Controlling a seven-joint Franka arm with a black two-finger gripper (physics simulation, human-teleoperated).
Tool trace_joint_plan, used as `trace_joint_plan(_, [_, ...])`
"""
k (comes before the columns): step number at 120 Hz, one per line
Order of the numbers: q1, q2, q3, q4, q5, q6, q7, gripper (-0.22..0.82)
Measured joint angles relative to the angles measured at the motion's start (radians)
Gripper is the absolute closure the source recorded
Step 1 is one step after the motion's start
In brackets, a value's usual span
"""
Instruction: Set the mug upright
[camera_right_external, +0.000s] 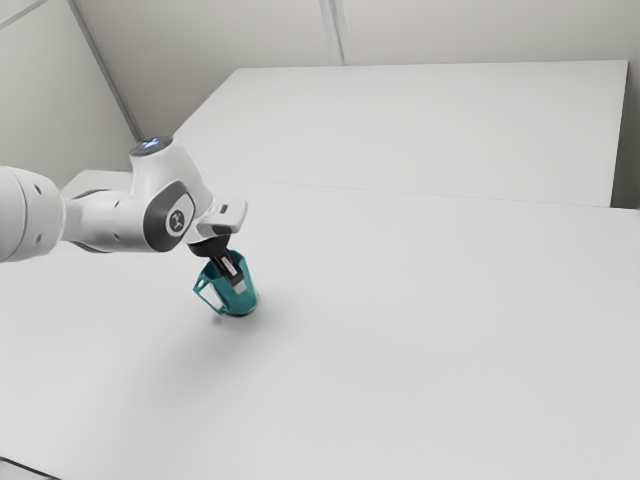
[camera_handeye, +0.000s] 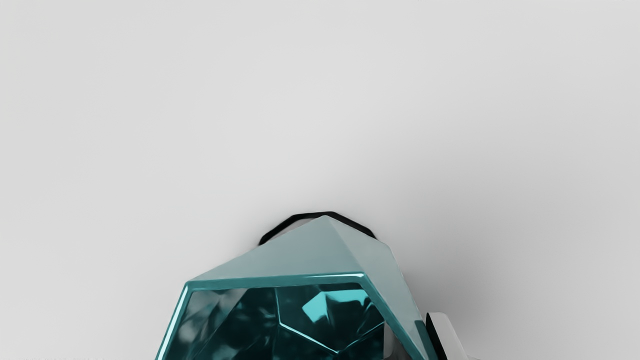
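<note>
Exterior view: the worktop (camera_right_external: 420, 330) is the supporting surface. My arm (camera_right_external: 100, 222) extends over it from the exterior view's left. The mug (camera_right_external: 230, 303) is positioned below my hand, mouth up and base down, close to upright. A slight lean is visible; I cannot tell how much of it is due to the viewing angle.

Gripper (camera_right_external: 238, 286) status: clamped on the mug's side wall, near the mouth. In the wrist view, one finger (camera_handeye: 447, 335) bears on the outside of the wall; a grey shape just inside the mouth reads as the opposing finger.

Handle (camera_right_external: 207, 300): faces the exterior view's left. Rim (camera_handeye: 280, 280): faces up toward my hand. Base edge (camera_handeye: 295, 216): directed down at the worktop; full, flat contact cannot be confirmed.

Progress: turning the mug mouth-up appears essentially complete. Remaining: level the base, seat it on the worktop, release the wall, and withdraw straight up. Caution: a finger dragging on the wall during withdrawal could tip the mug.
</note>
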Motion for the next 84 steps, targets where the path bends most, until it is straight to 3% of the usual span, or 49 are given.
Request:
trace_joint_plan(24, [-0.004, 0.011, -0.001, -0.004, 0.001, 0.012, -0.036, 0.78])
trace_joint_plan(53, [0.0, -0.005, -0.002, -0.003, -0.011, 0.008, -0.048, 0.29])
trace_joint_plan(84, [0.004, -0.079, -0.001, 0.001, 0.019, -0.012, -0.054, 0.09])
